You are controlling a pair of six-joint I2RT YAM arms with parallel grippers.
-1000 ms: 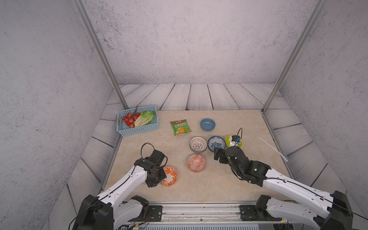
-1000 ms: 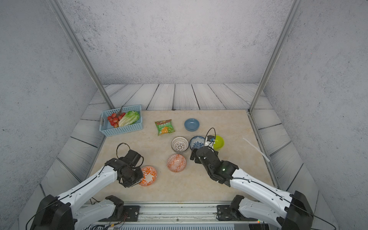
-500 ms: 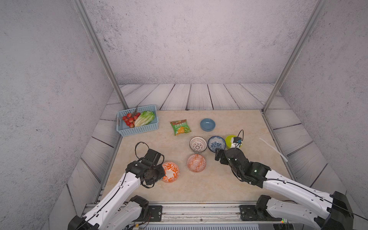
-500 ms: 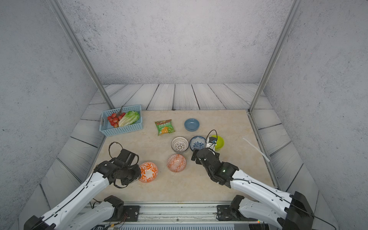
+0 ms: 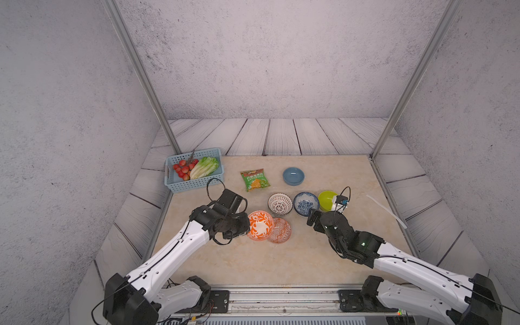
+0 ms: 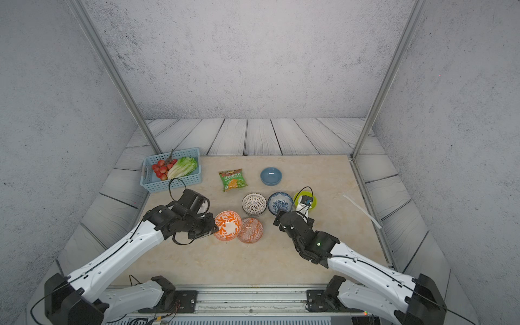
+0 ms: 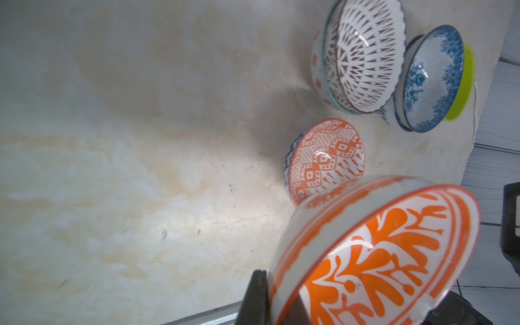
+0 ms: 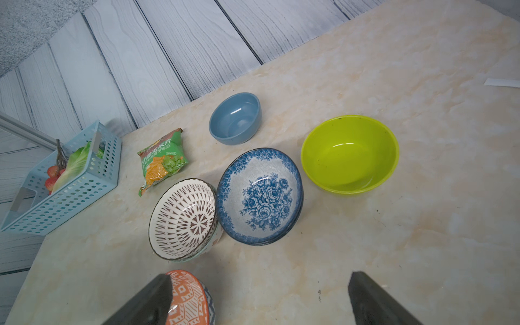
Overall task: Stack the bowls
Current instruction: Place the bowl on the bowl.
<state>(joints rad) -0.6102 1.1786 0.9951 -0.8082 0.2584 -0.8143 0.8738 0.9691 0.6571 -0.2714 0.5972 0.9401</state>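
Observation:
My left gripper [image 5: 245,225] is shut on the rim of the orange-scroll bowl [image 5: 260,225], one finger [image 7: 256,295] outside the wall. The bowl [image 7: 380,253] hangs tilted above the table, overlapping the orange-geometric bowl [image 5: 281,232] in both top views. Behind them, the dark-lattice white bowl [image 5: 280,204] sits nested in another bowl, and a blue-floral bowl [image 5: 304,203] rests on a second one. Further right stands the lime-green bowl [image 5: 326,199], with the slate-blue bowl [image 5: 293,176] farther back. My right gripper [image 8: 261,298] is open and empty, just in front of the blue-floral bowl [image 8: 260,197].
A blue mesh basket [image 5: 197,184] with tomatoes and lettuce stands at the back left. A green snack bag [image 5: 254,180] lies between it and the slate-blue bowl. A white strip [image 5: 385,206] lies near the table's right edge. Metal posts rise at both back corners.
My left gripper has lifted the orange-scroll bowl off the table and carried it right and back, up beside the orange-geometric bowl. The right arm has hardly moved.

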